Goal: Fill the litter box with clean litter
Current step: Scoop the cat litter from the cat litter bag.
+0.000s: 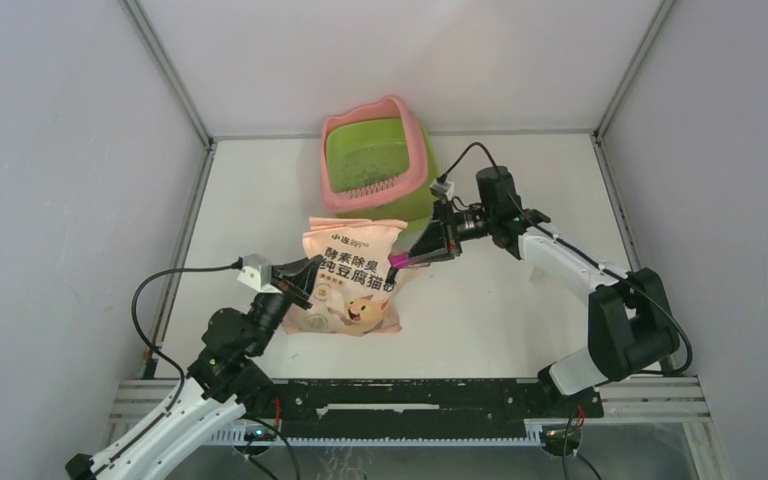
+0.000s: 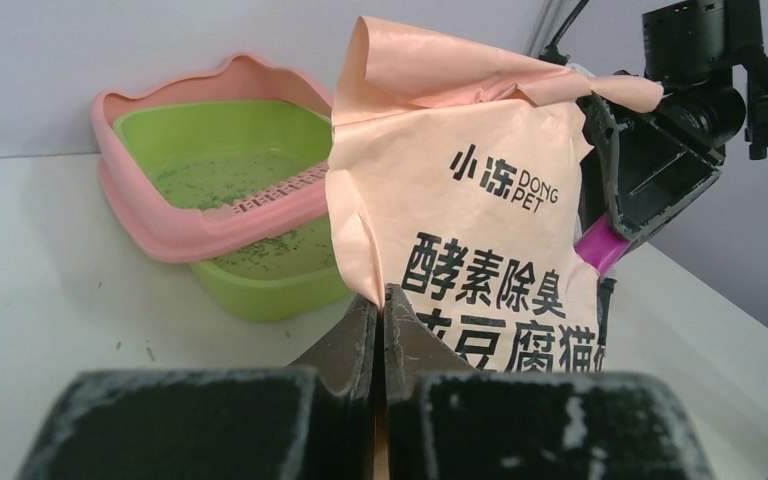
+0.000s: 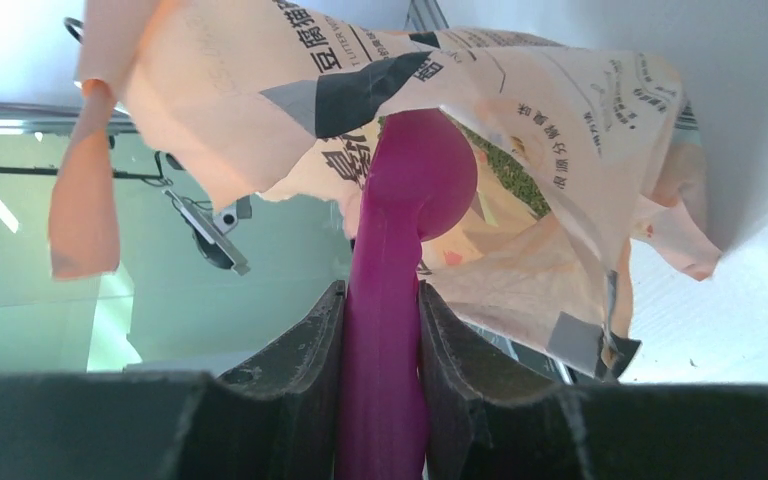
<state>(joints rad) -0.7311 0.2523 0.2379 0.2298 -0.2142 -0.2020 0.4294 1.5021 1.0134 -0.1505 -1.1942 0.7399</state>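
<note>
My left gripper [image 2: 381,300] is pinched tight on the side edge of the bag [image 2: 480,200], and this holds the bag up. My right gripper [image 3: 380,300] is clamped on the handle of the purple scoop [image 3: 415,180]. The round end of the scoop is poking into the open top of the bag.

The litter box [image 1: 332,160] sits at the far side of the table [image 1: 520,310], just behind the bag. Its green bowl has only a thin sprinkle of litter [image 2: 210,180] in it, so I think there is a lot more to add.

I think this step is getting a scoopful out. To do it well, I want my left pinch firm so the bag does not flop shut. I should push the scoop down deep and then lift it flat so nothing spills. Then I should carry it over the pink rim and tip it over the green part.

On the bag I can read "DONG PET" next to 小冻. Under that are big black words, 酵素除臭. The next line is cut off, but I can see 豆腐猫. From above I see a little cartoon animal near the bottom. The small print is too tiny to read.
</note>
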